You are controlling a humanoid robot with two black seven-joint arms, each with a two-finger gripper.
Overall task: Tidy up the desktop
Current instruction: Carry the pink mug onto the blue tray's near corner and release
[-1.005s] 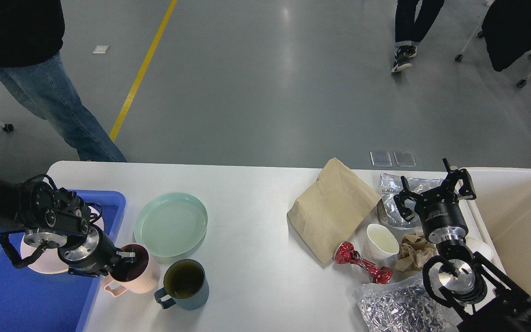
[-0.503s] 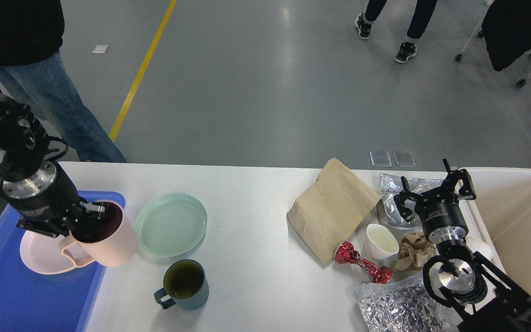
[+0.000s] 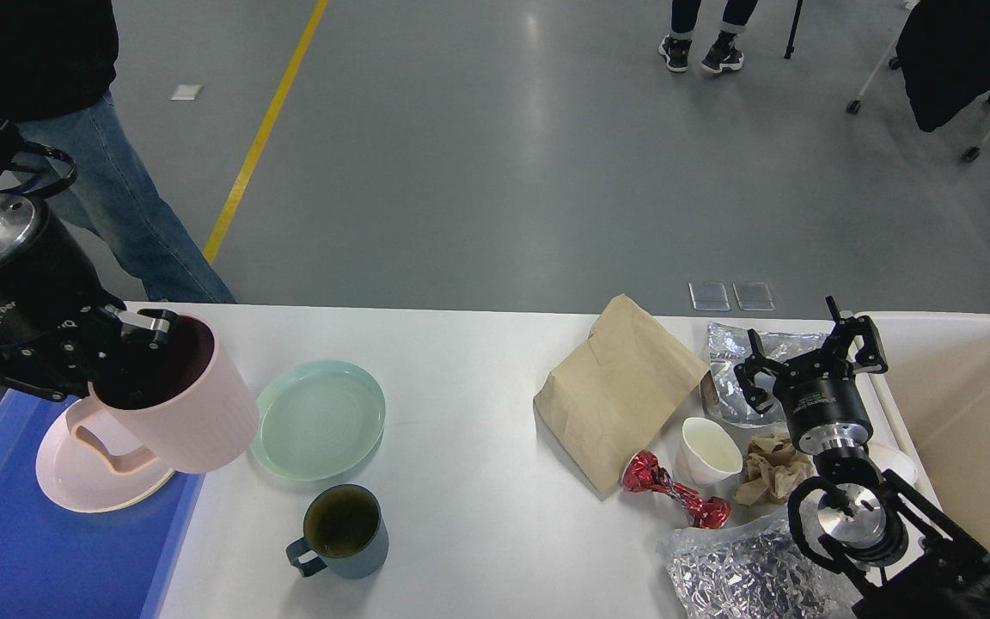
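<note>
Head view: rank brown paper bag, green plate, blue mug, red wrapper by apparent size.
1. brown paper bag
2. green plate
3. blue mug
4. red wrapper

The bag and plate are fairly close in apparent area; the bag looks somewhat larger. All four rest on the desktop at similar depth, so camera nearness hardly skews this.

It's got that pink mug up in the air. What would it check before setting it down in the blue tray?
1. Grip: left gripper pinches the pink mug by its rim. Ok.
2. Mug clear of the desktop: lifted. Ok.
3. Landing spot: the blue tray has bare floor in front of the pink plate. Ok.
4. Mug contents: inside looks dark. Cannot tell.
5. Right gripper: open, far off over the rubbish. Ok.
</note>
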